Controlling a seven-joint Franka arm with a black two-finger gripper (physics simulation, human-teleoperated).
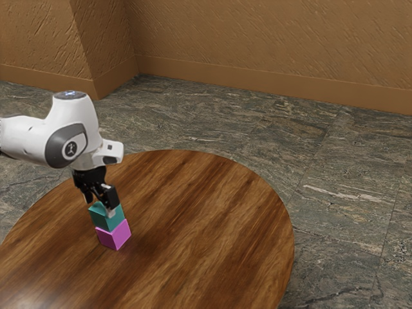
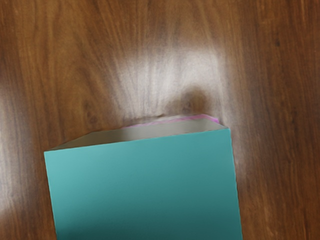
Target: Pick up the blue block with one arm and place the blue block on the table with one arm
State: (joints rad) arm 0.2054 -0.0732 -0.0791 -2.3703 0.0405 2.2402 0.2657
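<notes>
Blue block (image 2: 145, 187) is the big thing right under the hand camera, and honestly it reads more teal than blue, but I'd say it's the one we want. The pincer (image 1: 100, 207) is right down at its top, pointing at the table. As for how far open the pincer is, or whether it's actually got hold of anything, I can't tell from these, so not gonna guess.

Below the pincer, the block looks to be sitting on a pink block (image 1: 114, 238), stacked a touch off-square, and that one's on the wooden table (image 1: 212, 206).

Progress-wise: getting to the block looks done, the rest isn't. Imo what's left is a sure grip, a straight lift clear of the pink one, then setting it down on bare wood beside the stack and letting go.
</notes>
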